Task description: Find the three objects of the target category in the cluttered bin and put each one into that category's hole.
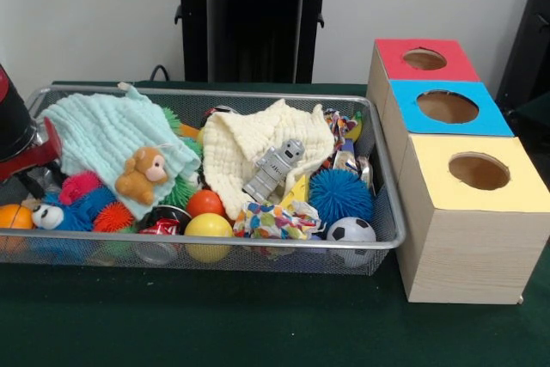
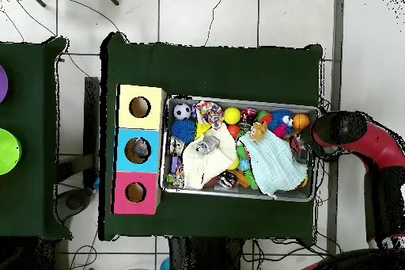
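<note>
Target category isn't readable from these views, so candidates only: balls sit along the front of the bin (image 1: 378,212). There's a yellow ball (image 1: 208,231), a small orange ball (image 1: 204,203) just behind it, a soccer ball (image 1: 351,231) in the front corner nearest the boxes, and a spiky blue ball (image 1: 340,194) touching it. A grey toy robot (image 1: 275,168) lies tilted on the cream cloth (image 1: 245,145); a plush bear (image 1: 143,174) rests on the mint cloth (image 1: 99,131).

Box with three holes stands just beside the bin: red hole (image 1: 424,59), blue hole (image 1: 447,107), yellow hole (image 1: 479,171). Overhead, something already sits inside the blue one.

Arm (image 2: 356,136) is at the bin's end away from the boxes; tool is partly open.

Risks, my read: cloths likely cover more items, so a search could miss targets; a grab could snag cloth; round balls may roll off the tool.
</note>
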Motion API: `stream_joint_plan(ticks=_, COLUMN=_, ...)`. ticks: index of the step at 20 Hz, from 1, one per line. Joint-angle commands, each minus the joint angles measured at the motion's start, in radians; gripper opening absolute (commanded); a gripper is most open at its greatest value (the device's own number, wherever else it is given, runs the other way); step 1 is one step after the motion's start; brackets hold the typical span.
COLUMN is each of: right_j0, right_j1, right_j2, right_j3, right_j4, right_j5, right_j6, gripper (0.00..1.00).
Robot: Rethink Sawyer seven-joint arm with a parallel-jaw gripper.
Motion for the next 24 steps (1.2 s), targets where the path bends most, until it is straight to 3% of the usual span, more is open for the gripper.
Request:
stream_joint_plan(ticks=1, right_j0=0.015, right_j1=0.116, right_j2=0.035, right_j3=0.04, right_j4=-0.096, right_j5=-0.023, right_j6=-0.325, gripper=0.0)
stream_joint_plan(ticks=16, right_j0=0.019, right_j1=0.073, right_j2=0.018, right_j3=0.056, right_j4=-0.11, right_j5=-0.023, right_j6=-0.32, gripper=0.0)
stream_joint_plan(ticks=24, right_j0=0.022, right_j1=0.027, right_j2=0.03, right_j3=0.042, right_j4=-0.074, right_j5=0.008, right_j6=-0.296, gripper=0.0)
